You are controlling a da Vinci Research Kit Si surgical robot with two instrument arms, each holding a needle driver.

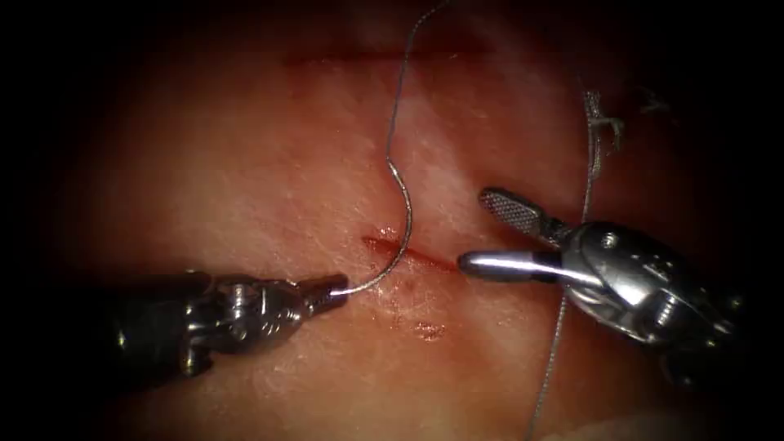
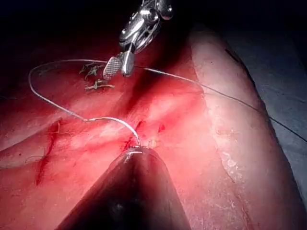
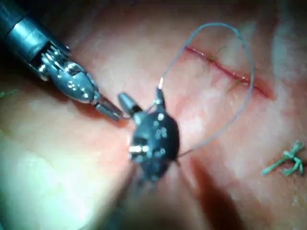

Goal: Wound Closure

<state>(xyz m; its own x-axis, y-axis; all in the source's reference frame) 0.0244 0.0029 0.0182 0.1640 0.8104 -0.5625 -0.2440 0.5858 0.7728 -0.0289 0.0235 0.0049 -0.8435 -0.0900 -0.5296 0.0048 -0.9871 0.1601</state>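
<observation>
The left end effector (image 1: 331, 287) is clamped on the needle (image 1: 392, 245) at its tip end. The needle arcs up and right across the cut (image 1: 408, 251), clear of the tissue (image 1: 245, 163). Thread (image 1: 396, 90) trails from its upper end. The right end effector (image 1: 490, 233), gaping wide and empty, sits just right of the cut, nearest the needle's mid-curve.

The endoscope view is lit at its centre and falls off to a dark vignette at every edge. Glare streaks the shiny steel right hand (image 1: 478, 233); the pink, moist tissue (image 1: 269, 163) glistens softly.
</observation>
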